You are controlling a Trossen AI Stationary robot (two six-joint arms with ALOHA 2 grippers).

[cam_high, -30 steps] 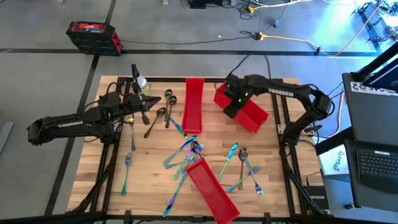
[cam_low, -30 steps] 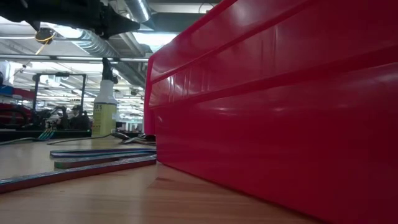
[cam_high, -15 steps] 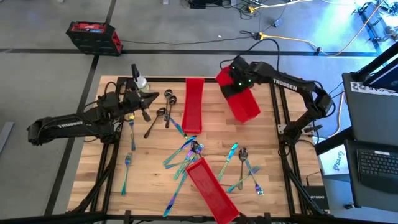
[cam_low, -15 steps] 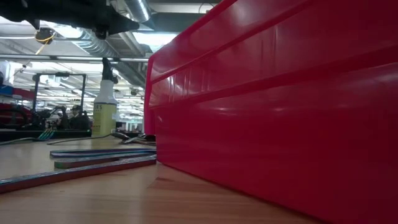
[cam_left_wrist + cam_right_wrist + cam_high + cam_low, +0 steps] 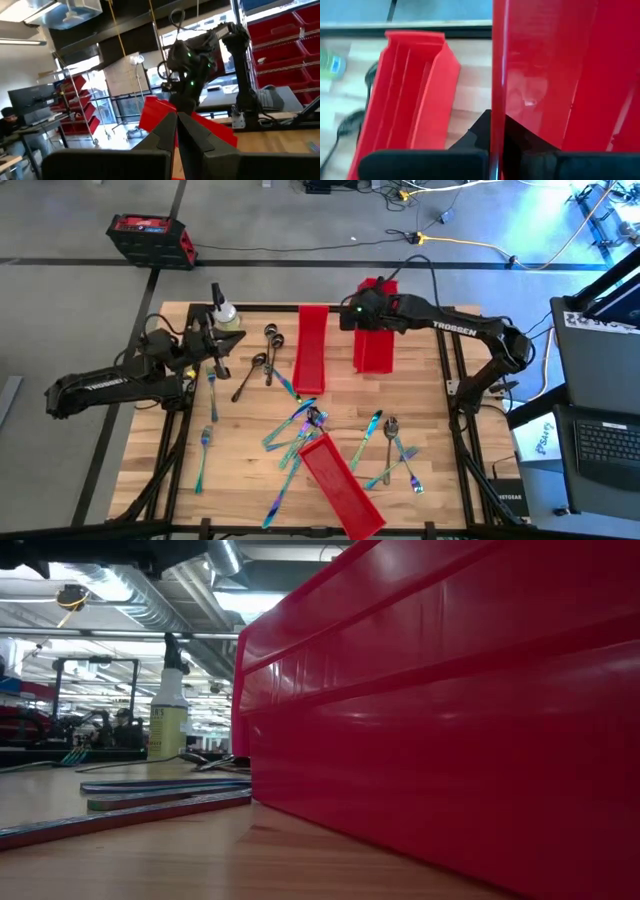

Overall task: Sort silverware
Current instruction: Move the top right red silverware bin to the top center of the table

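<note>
Right gripper clamped on the wall of a red bin at the far side of the table, the bin held up in the air lengthwise just beside a second red bin — seen from the right wrist, fingers pinched on the bin's thin edge. Left gripper closed on nothing, fingers pressed together, hovering near the spray bottle. Silverware scattered on the wood, well apart from the right gripper: dark spoons just beside the left gripper, iridescent pieces toward the near edge around a third red bin — a few forks below the left gripper.
</note>
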